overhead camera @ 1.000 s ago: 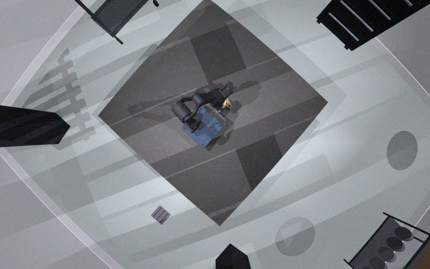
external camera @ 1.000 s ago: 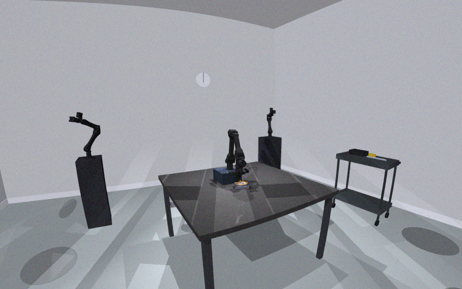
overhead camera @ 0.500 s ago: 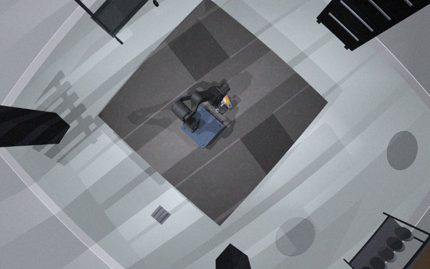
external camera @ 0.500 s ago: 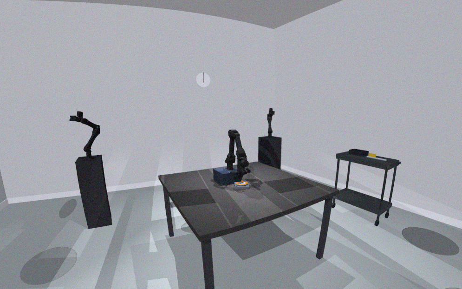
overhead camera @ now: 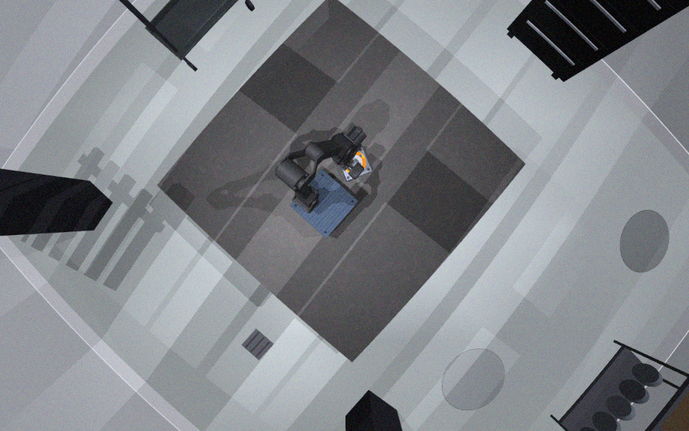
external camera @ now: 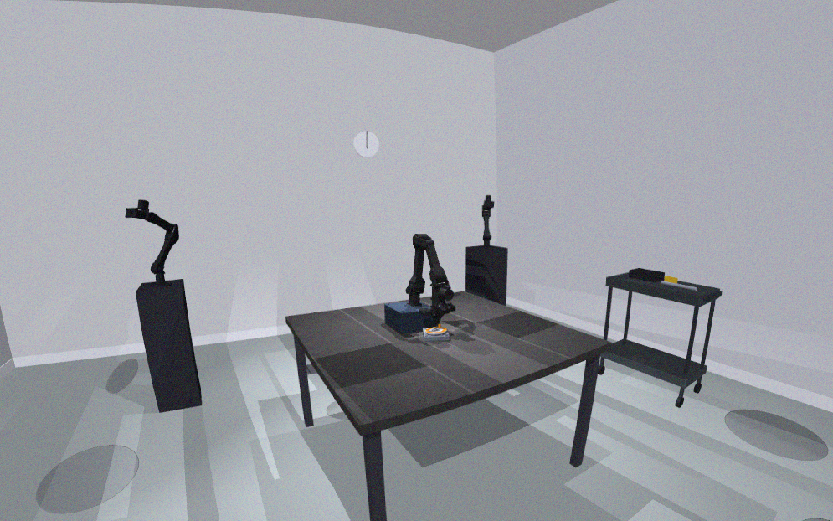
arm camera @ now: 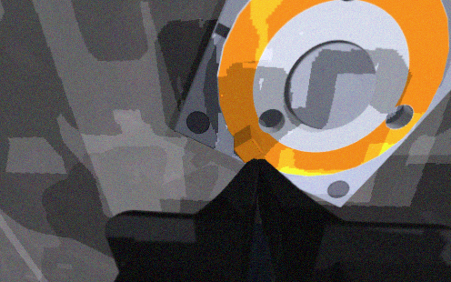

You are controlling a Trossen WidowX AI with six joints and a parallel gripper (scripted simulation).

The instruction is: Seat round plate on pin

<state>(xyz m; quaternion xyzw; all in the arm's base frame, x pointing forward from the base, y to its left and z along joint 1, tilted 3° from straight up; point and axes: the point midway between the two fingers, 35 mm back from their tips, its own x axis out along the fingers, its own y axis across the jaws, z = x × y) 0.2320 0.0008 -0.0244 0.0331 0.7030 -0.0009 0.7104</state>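
- The arm rose from its mount, bent sharply at the elbow, and folded back down toward the worktop.
- From above, the forearm reached out sideways from the shoulder, with the wrist turned downward.
- The gripper was fully closed, its two dark fingers pressed together into a single point, with nothing between them.
- The fingertips pointed down, low over the worktop.

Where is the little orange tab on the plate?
In the wrist view, the orange tab sticks out at the plate's lower left edge, just above the shut gripper.
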